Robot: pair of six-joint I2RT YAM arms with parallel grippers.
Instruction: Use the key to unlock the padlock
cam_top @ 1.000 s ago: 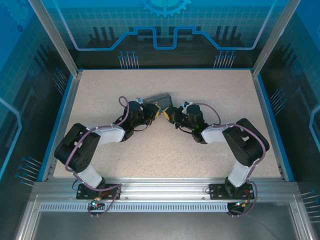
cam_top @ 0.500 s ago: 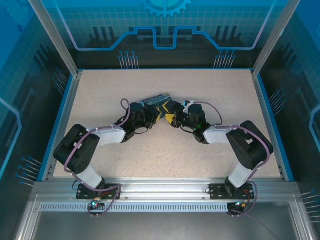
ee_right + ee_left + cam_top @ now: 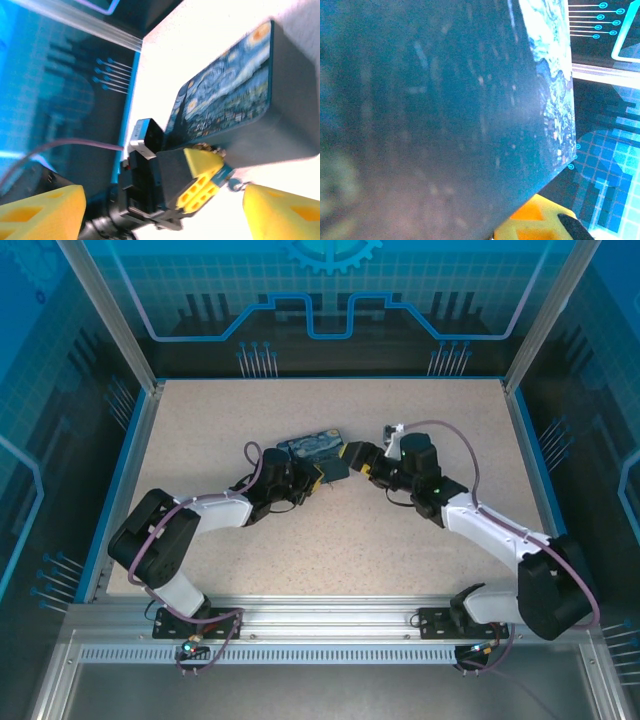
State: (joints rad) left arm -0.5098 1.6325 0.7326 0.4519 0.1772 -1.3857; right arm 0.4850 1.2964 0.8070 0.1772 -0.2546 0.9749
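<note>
Two grippers meet beside a Starry Night box [image 3: 312, 445], left gripper [image 3: 319, 477] clamped on the tiny padlock [image 3: 224, 173] at the box's edge, key [image 3: 236, 186] just beside it, right gripper [image 3: 352, 462] spread wide, empty.

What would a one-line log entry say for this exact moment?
left gripper: shut, at painted box edge | held item: cannot tell | right gripper: open, empty, facing the box
</note>
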